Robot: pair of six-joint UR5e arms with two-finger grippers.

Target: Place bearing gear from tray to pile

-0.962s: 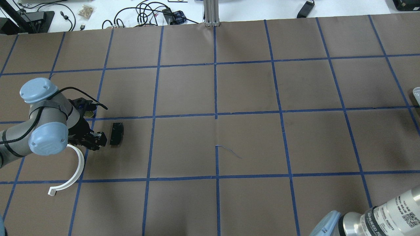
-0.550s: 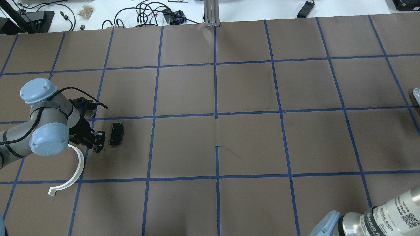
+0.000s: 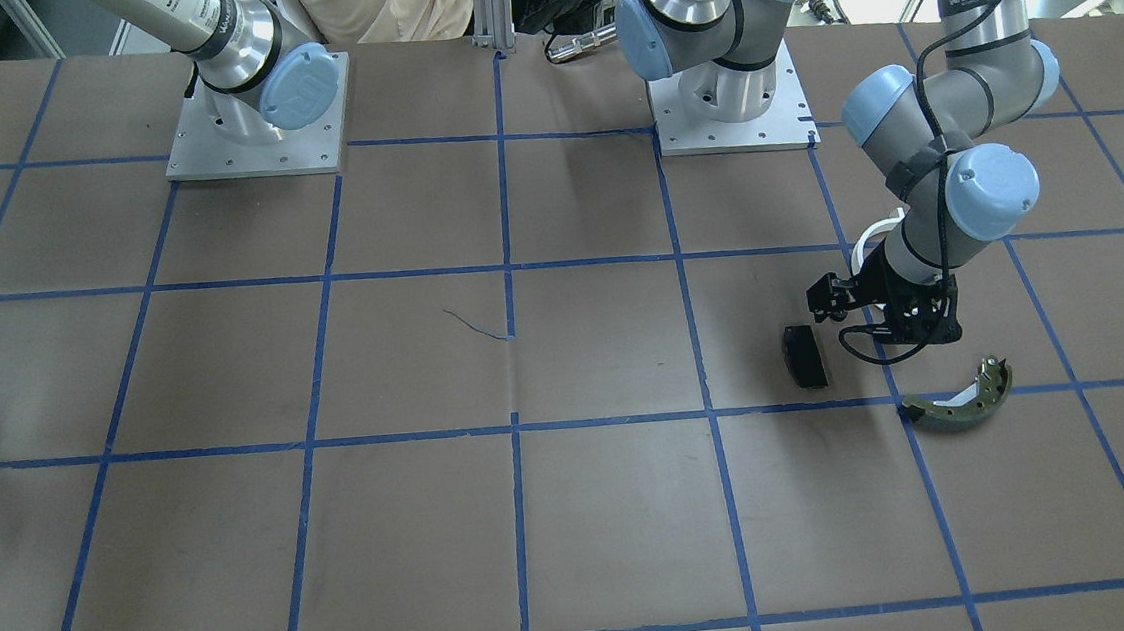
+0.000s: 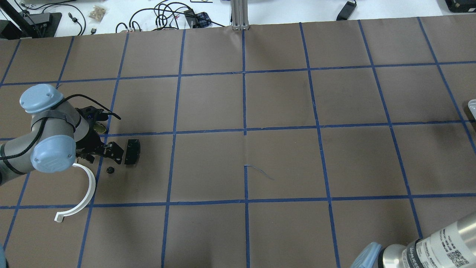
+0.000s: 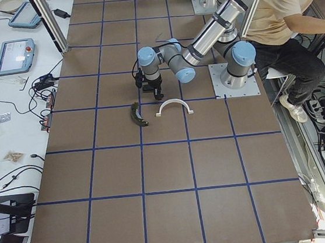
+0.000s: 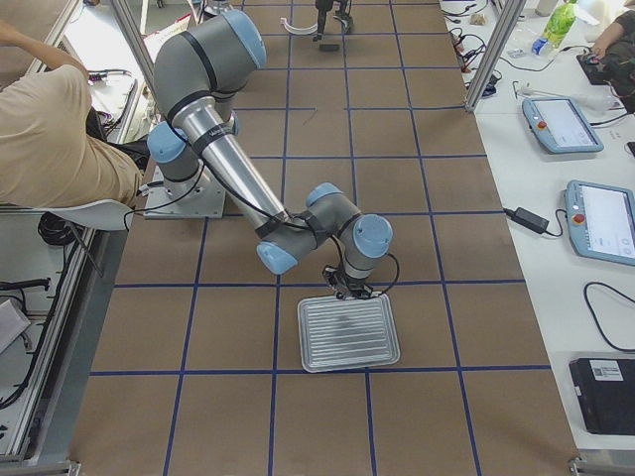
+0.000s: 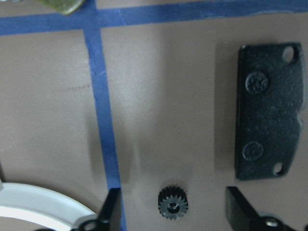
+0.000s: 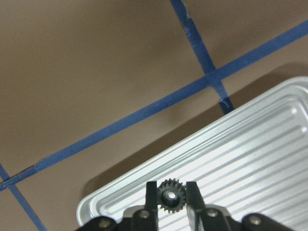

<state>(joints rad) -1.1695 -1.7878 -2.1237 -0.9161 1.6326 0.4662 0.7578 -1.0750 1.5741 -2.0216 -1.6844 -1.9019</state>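
Note:
A small black bearing gear (image 4: 110, 170) lies on the table between the white half-ring (image 4: 84, 188) and the black pad (image 4: 132, 151). My left gripper (image 4: 113, 152) is open and empty just above it. In the left wrist view the gear (image 7: 173, 206) sits between the spread fingertips (image 7: 111, 211), with the pad (image 7: 269, 113) to its right. The olive brake shoe (image 3: 955, 403) lies close by. My right gripper (image 8: 171, 195) is shut on a second black gear (image 8: 171, 199) just above the ribbed silver tray (image 8: 250, 163).
The tray (image 6: 347, 332) lies at the table's end on my right, and only its edge (image 4: 472, 108) shows in the overhead view. Blue tape lines grid the brown table. Cables and devices lie beyond the far edge.
My left gripper has opened, let go of the gear and drawn back from it. The gear now lies uncovered on the table beside the half-ring.

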